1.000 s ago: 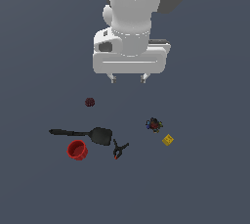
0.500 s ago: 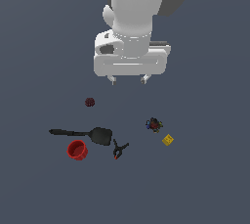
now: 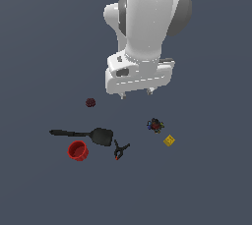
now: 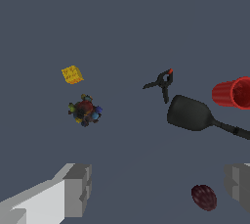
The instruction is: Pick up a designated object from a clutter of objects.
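Observation:
The designated object [image 3: 155, 125], a small knobbly dark lump with red, blue and yellow-green bits, lies on the grey floor; the wrist view shows the lump [image 4: 84, 111] too. My gripper [image 3: 136, 94] hangs open above the floor, behind the lump and toward the exterior view's left of it, touching nothing. In the wrist view my gripper [image 4: 158, 188] shows two wide-apart grey fingers [image 4: 78, 189] with nothing between them. The clutter of objects spreads around: yellow cube [image 3: 169, 140], black clamp [image 3: 119, 150], black spatula [image 3: 86, 134], red cup [image 3: 78, 150], dark-red ball [image 3: 90, 102].
In the wrist view, the yellow cube [image 4: 72, 74] sits close to the lump, the clamp [image 4: 161, 83], spatula [image 4: 195, 115] and red cup [image 4: 233, 92] lie further off, and the dark-red ball [image 4: 203, 197] is near one finger. The white arm [image 3: 147, 27] towers above.
The gripper has shifted slightly toward the exterior view's right and a little lower. None of the objects has moved.

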Controlling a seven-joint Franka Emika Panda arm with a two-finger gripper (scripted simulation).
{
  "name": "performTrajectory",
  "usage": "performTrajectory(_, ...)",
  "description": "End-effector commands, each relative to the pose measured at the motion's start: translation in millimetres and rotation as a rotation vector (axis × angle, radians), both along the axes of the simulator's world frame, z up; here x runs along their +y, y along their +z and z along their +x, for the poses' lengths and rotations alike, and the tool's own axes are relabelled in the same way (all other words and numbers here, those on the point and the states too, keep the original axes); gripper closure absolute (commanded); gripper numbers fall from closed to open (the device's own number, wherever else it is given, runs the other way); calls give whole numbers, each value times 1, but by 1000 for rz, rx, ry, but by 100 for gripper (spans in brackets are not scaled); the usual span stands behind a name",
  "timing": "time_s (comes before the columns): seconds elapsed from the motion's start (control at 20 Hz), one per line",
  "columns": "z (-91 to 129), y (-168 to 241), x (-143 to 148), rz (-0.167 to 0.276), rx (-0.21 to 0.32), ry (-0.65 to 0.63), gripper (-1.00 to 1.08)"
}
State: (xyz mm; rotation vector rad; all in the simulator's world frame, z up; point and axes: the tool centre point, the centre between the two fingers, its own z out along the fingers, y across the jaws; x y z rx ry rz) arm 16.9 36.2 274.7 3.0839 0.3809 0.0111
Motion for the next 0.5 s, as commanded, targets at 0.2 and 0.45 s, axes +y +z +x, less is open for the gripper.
performTrajectory(0.2,8,-58,31,-6,9,219,-92)
performTrajectory(0.45,8,-109,61,-1,17,415,-92)
